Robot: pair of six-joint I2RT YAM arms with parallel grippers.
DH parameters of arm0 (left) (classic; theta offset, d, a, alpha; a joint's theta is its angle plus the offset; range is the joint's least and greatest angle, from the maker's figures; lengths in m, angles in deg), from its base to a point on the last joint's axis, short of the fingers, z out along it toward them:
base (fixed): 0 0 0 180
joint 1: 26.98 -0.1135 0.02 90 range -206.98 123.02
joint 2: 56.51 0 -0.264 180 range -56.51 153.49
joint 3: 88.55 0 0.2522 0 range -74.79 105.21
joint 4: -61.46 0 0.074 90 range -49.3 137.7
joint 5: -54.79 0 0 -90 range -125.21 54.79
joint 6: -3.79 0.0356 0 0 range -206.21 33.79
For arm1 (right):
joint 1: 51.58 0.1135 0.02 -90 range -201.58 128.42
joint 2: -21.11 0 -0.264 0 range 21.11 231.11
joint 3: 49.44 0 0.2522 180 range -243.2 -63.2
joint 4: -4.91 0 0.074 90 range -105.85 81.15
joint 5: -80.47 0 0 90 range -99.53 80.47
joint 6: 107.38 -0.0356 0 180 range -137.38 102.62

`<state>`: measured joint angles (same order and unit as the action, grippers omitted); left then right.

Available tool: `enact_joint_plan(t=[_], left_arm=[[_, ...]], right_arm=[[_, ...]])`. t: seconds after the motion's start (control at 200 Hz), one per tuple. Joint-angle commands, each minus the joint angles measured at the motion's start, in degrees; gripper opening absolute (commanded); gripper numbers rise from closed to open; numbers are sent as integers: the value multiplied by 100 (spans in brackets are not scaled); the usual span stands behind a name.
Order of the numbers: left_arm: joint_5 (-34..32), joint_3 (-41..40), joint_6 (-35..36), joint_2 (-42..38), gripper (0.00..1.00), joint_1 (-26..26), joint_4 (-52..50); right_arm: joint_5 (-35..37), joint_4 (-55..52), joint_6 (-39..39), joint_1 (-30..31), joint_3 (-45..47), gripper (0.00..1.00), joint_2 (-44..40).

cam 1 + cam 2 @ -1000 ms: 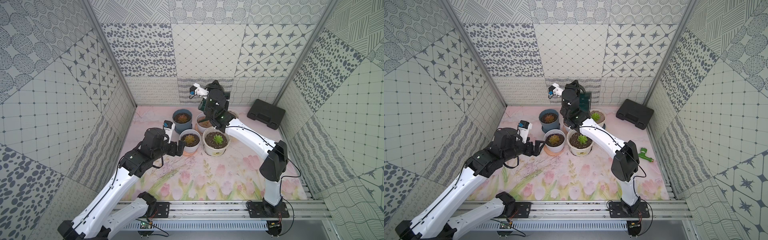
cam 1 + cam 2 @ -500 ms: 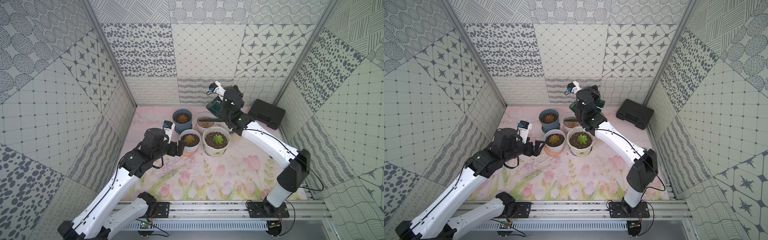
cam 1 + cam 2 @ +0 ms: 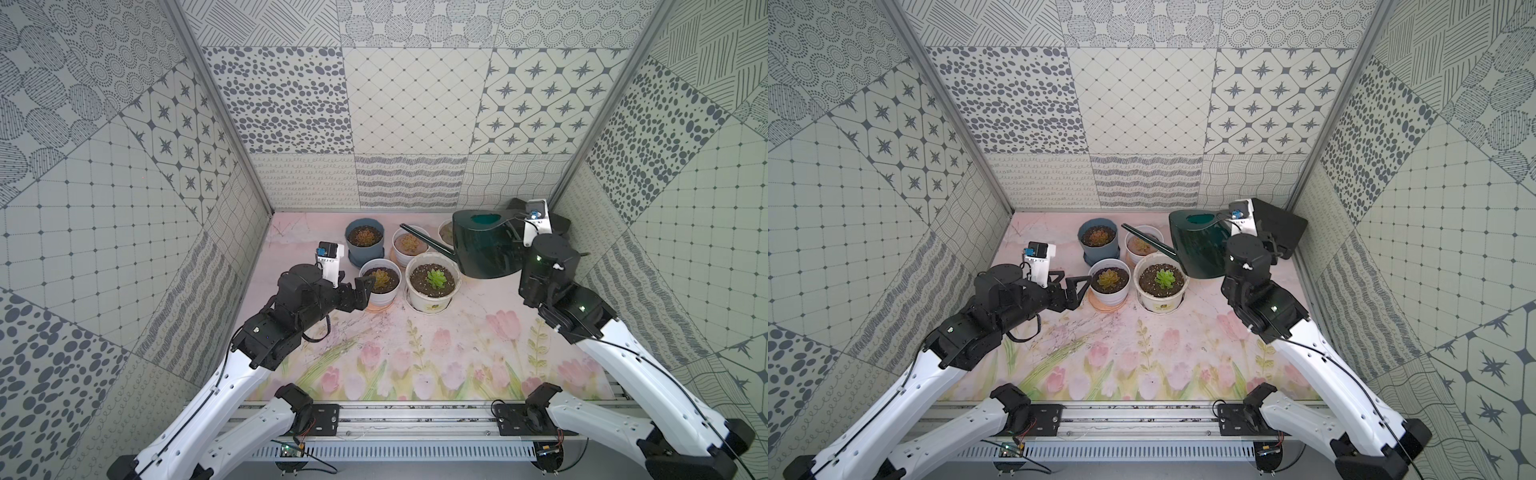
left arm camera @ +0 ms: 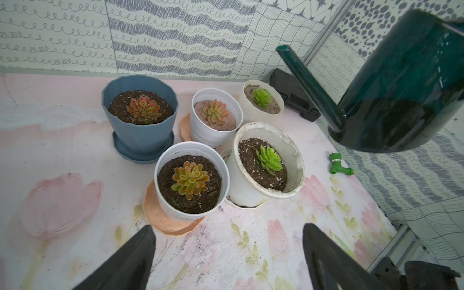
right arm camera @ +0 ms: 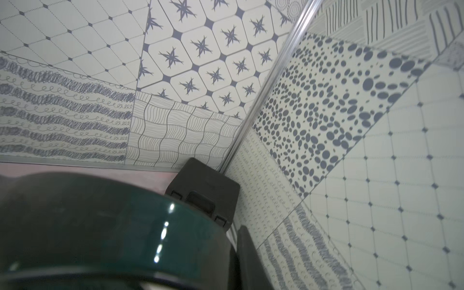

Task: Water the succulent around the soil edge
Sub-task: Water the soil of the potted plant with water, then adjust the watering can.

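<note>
Right gripper (image 3: 514,241), centre right: clamping green watering can (image 3: 484,245), holding aloft. Left gripper (image 3: 1076,276), centre left: gaping, hovering beside white pot (image 3: 1111,298).

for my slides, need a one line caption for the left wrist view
Open left gripper faces five potted succulents while a green watering can hangs beside them.

Blk case (image 3: 1281,226) back-R corner; grn nozzle (image 4: 339,167) nr R wall

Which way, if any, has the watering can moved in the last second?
Yes. The watering can has swung to the right in both top views, away from the blue pot and toward the black case in the back corner.
</note>
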<state>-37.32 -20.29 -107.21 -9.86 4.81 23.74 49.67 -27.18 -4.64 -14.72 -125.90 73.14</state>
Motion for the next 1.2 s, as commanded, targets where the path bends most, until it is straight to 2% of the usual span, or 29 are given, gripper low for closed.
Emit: enact_joint_plan(t=[0.0, 0.065, 0.14, 0.265, 0.395, 0.64, 0.735, 0.835, 0.89, 0.925, 0.96, 1.066, 1.141, 1.196], left_arm=[[-1126, -222, -767, 166, 94, 951, 2047], [-1588, -220, -843, 469, 93, 1342, 2562], [-1937, -170, -1187, 877, 92, 1524, 3032], [-1970, -84, -1582, 1478, 89, 1754, 3836], [-2426, 99, -1103, 1893, 88, 2356, 4381], [-3281, 888, -697, 2937, 86, 2360, 4068], [-3621, 1085, -616, 3295, 70, 2342, 4053], [-3851, 1124, -907, 3454, 52, 2289, 4005], [-3897, 1124, -1076, 3486, 38, 2257, 3984], [-3892, 1138, -1146, 3499, 22, 2228, 3943], [-3868, 1169, -1214, 3506, 0, 2196, 3856], [-3518, 1223, -1329, 3478, 0, 2013, 3520], [-3001, 1058, -1446, 3337, 0, 1731, 3397], [-2489, 857, -1547, 3200, 0, 1452, 3434]], right_arm=[[12, 82, -1605, 311, 503, 0, -638], [153, 57, -1798, 530, 789, 0, -995], [270, 38, -1951, 699, 1049, 0, -1323], [397, 176, -1890, 791, 1325, 0, -1614], [371, 251, -1803, 799, 1429, 0, -1588], [193, 389, -1862, 810, 1533, 0, -1682], [163, 425, -1907, 810, 1576, 0, -1694], [175, 429, -1931, 843, 1612, 0, -1713], [196, 428, -1917, 864, 1645, 0, -1709], [197, 398, -1919, 881, 1653, 0, -1719], [190, 352, -1924, 911, 1661, 0, -1722], [-207, 35, -1906, 973, 1637, 0, -1781], [-995, -429, -1890, 989, 1544, 0, -1853], [-1591, -799, -1936, 981, 1433, 7, -1901]])
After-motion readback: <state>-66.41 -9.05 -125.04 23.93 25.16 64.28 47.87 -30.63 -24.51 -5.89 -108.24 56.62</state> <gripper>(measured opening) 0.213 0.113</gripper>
